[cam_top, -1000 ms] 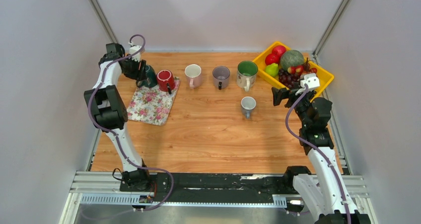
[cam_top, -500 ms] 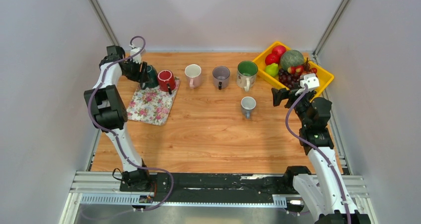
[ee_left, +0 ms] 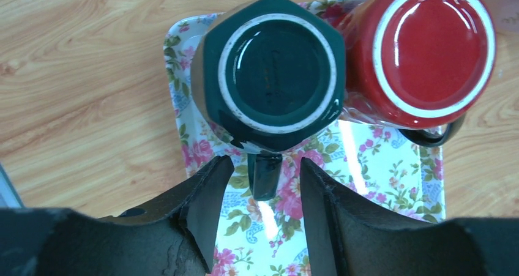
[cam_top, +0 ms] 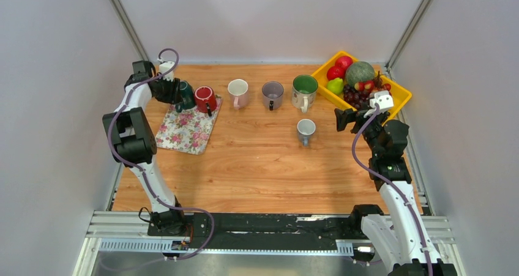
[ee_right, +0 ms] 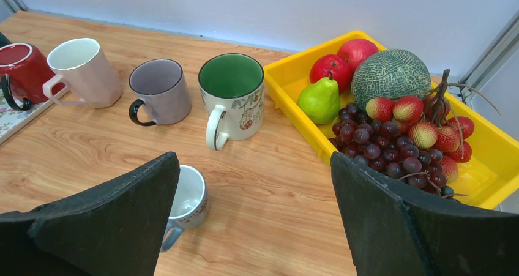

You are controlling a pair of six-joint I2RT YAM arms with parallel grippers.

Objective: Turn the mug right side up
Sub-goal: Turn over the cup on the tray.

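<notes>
The dark green mug [ee_left: 272, 74] stands upside down on the flowered tray [ee_left: 379, 166] at the far left corner of the counter [cam_top: 263, 166], touching an upturned red mug [ee_left: 428, 46]. The left gripper [ee_left: 263, 166] has its fingers apart, straddling the handle [ee_left: 264, 177] without contact. It should close squarely on the handle and lift clear of the red mug before rolling over. The right gripper [ee_right: 254, 160] hangs spread wide near the right edge.

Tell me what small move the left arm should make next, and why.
Probably close the left end effector on the handle: the dark green mug stands base-up on the floral tray, and its handle sits between the open fingers, not yet gripped.
</notes>
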